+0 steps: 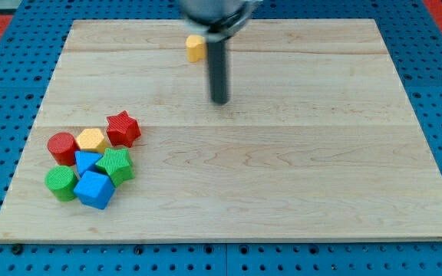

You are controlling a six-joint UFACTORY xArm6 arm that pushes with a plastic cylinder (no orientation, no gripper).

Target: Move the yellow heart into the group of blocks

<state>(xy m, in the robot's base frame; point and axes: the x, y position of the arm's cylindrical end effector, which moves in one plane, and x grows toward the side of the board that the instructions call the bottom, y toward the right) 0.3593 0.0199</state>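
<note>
Wooden board [298,176] on blue pegboard [6,46]

Counter [282,169]: pale wood grain. Blocks: yellow heart [196,48]; red star [123,129]; red cylinder [62,147]; yellow hexagon [91,140]; two blue; two green. Tool [219,100]: dark.

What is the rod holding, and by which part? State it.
Nothing is held. My tip rests on the bare board, below and right of the yellow heart, not touching it.

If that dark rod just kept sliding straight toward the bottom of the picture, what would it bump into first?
Probably nothing: below my tip the board looks bare to its edge. The group, nearest the red star, lies off to the view's left.
</note>
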